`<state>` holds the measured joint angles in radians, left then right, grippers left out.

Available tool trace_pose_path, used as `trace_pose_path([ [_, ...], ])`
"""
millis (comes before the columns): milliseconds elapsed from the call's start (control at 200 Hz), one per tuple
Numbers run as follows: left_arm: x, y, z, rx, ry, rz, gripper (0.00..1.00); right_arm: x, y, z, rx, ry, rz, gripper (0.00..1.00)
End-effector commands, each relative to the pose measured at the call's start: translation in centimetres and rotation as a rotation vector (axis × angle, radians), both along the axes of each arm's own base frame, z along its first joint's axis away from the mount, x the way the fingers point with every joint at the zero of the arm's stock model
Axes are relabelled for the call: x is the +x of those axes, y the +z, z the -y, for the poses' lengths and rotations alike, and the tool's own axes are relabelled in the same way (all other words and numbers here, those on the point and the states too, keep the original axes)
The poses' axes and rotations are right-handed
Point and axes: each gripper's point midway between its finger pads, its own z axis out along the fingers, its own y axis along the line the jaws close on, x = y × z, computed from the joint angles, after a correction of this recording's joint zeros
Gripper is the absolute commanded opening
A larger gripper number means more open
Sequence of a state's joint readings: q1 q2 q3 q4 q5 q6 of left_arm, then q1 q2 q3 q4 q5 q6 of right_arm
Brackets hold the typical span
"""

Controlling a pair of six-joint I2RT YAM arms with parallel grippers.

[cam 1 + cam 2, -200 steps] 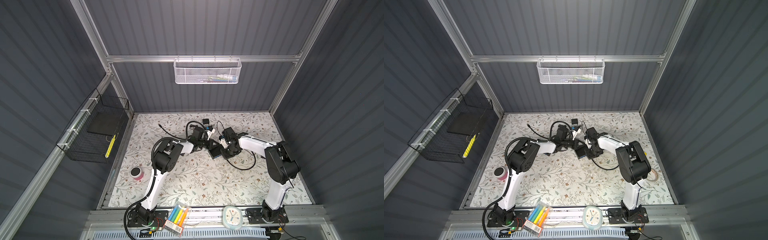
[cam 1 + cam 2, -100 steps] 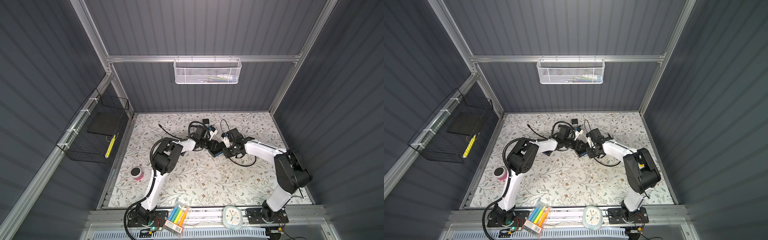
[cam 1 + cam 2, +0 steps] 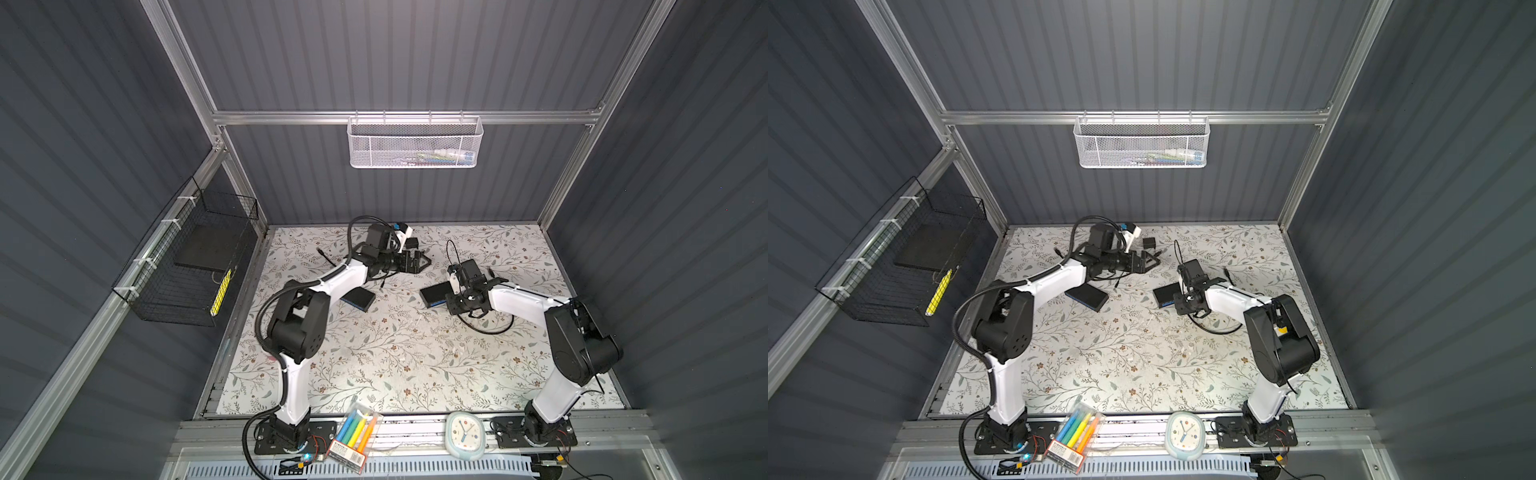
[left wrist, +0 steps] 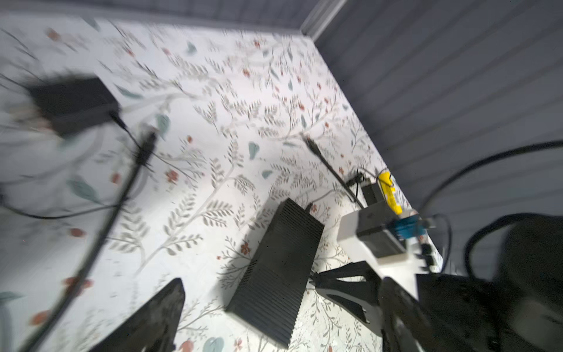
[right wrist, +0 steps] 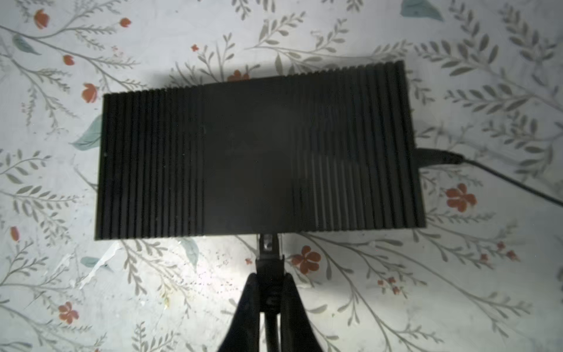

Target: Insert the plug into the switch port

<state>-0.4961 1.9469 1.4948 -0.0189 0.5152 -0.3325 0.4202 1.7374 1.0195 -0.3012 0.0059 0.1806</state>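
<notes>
On floral mat [image 5: 91, 289], right gripper [image 5: 268, 283] pinches plug [image 5: 267, 245], tip at long edge of switch [image 5: 259, 152]; seating not visible. Left gripper [image 3: 420, 263] gapes wide, apparently empty, well apart. Best approach: keep plug square to port, push straight and slow. Unbraced switch may slide. Other cable [image 5: 487, 176] occupies short end.

Twin overhead views; both wrist views near, sharing switch [image 5: 259, 152].

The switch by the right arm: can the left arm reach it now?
Probably yes: the left arm has its jaws open, and only mat lies between them and the switch; the right arm holds a plug there.
</notes>
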Motion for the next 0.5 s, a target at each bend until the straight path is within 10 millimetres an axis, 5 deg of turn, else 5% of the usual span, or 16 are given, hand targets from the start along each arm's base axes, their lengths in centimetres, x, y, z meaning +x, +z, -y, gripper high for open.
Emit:
trace_pose_path([
  [0,-0.4,3.4,-3.1,0.036,0.100,0.085,1.00,1.2,-0.4,2.4,-0.028,-0.140,0.009,0.00],
  [220,-3.4,7.3,-10.5,0.118,0.317,0.184,1.00,5.3,-0.1,5.4,-0.005,-0.312,0.057,0.05],
  [495,-9.0,7.6,-23.6,0.237,0.724,0.209,1.00,9.5,1.7,6.3,0.017,-0.307,0.102,0.26],
])
